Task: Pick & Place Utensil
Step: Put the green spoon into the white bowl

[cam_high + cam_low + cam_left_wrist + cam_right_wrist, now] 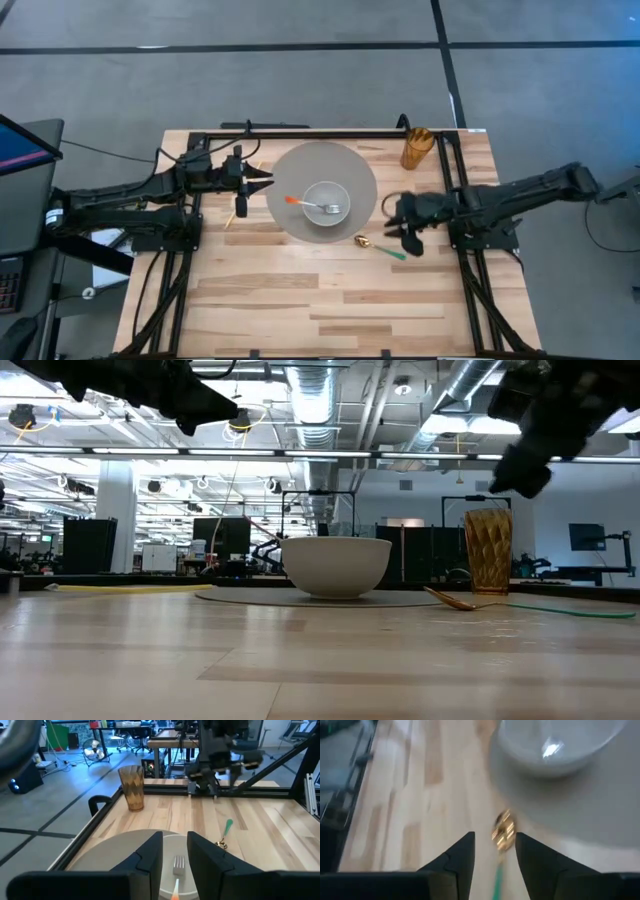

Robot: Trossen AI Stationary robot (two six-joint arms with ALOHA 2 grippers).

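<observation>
A fork with an orange handle (pixel 312 205) lies in a white bowl (pixel 330 192), its tines down in the bowl. The bowl stands on a round grey plate (pixel 300 165). A spoon with a gold bowl and a green handle (pixel 381 247) lies flat on the table, just off the plate's near right rim. My left gripper (pixel 268 186) is open, raised at the plate's left rim and pointing at the bowl; the fork (pixel 178 865) shows between its fingers. My right gripper (pixel 398 226) is open and raised just right of the spoon (pixel 503 832), pointing at it.
An amber ribbed cup (pixel 416 148) stands at the far right of the table. A thin yellow stick (pixel 241 203) lies on the table under the left arm. Black frame rails run along the far, left and right edges. Bare wood fills the near half.
</observation>
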